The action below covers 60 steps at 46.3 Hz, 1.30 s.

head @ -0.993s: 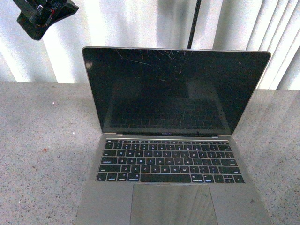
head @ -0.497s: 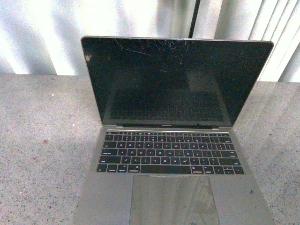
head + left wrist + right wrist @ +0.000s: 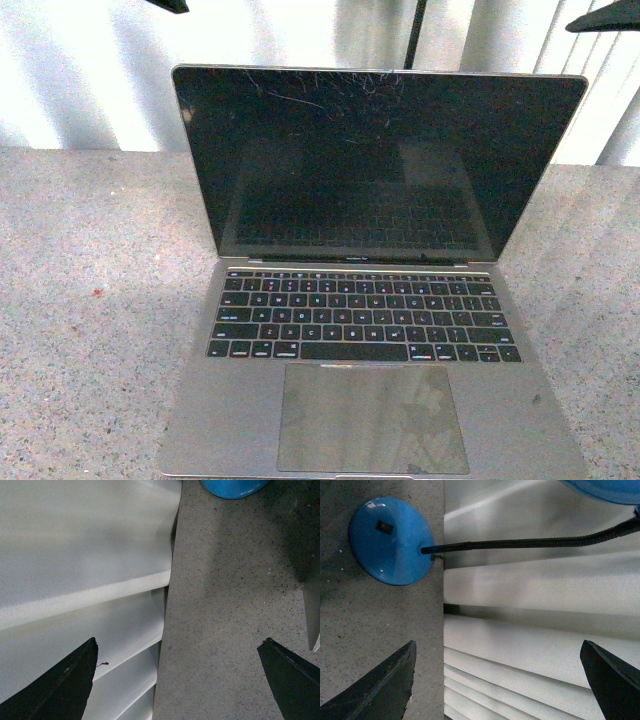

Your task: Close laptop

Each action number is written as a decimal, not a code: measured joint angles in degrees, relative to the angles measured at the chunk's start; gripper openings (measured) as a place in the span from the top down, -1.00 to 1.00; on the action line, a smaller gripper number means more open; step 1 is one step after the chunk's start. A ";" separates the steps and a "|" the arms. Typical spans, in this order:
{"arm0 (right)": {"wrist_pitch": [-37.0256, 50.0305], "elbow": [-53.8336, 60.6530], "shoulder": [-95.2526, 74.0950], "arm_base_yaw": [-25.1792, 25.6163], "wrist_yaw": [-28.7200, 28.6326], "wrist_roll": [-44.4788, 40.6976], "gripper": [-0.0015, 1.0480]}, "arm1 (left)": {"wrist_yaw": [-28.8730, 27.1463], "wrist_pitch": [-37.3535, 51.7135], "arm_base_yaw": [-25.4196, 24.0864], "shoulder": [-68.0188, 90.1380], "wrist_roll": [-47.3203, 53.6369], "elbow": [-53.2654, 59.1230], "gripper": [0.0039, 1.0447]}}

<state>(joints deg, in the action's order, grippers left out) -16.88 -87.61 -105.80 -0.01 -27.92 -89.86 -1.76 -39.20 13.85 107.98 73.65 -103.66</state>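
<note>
The laptop (image 3: 370,300) stands open on the speckled grey table (image 3: 90,300), silver-grey with black keys and a large trackpad. Its black screen (image 3: 370,165) is upright, with scratch-like cracks near the top edge. Only a dark sliver of my left gripper (image 3: 168,5) shows at the top left, above and behind the lid's left corner. My right gripper (image 3: 605,17) shows as a dark tip at the top right, above the lid's right corner. Both are open and empty in the wrist views, the left (image 3: 177,680) over the table's back edge, the right (image 3: 497,680) over the blinds.
White blinds (image 3: 90,70) hang behind the table. A blue lamp base (image 3: 390,540) sits at the table's back edge, with a black gooseneck (image 3: 530,542) rising to a blue shade (image 3: 605,490). The base also shows in the left wrist view (image 3: 232,487).
My left gripper has risen from the top left until almost out of the front view. A tip of my right gripper has come in at the top right. The laptop stays open.
</note>
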 joint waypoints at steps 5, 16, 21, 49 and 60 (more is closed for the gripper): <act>-1.29 -0.11 -0.31 -0.28 0.09 -0.55 -0.86 | -0.02 1.20 0.26 -0.11 -0.20 2.25 -0.87; -2.12 -0.42 -1.25 -0.52 0.26 -0.83 -0.71 | -0.83 4.31 0.96 -0.11 -1.46 4.55 -0.87; -1.60 -0.42 -1.53 -0.72 0.26 -0.79 -0.34 | -1.51 4.94 1.25 -0.09 -1.66 4.55 -0.84; -3.37 2.10 -2.43 -3.48 -0.66 2.40 0.94 | -2.10 6.27 4.17 0.33 -1.70 8.66 0.94; -5.99 2.62 -2.43 -3.93 -0.61 3.04 0.94 | -2.12 7.10 4.70 0.33 -1.68 9.40 0.94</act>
<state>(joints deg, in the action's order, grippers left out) -22.87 -84.99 -108.22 -3.95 -28.53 -86.83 -3.88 -32.10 18.55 108.31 71.96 -94.26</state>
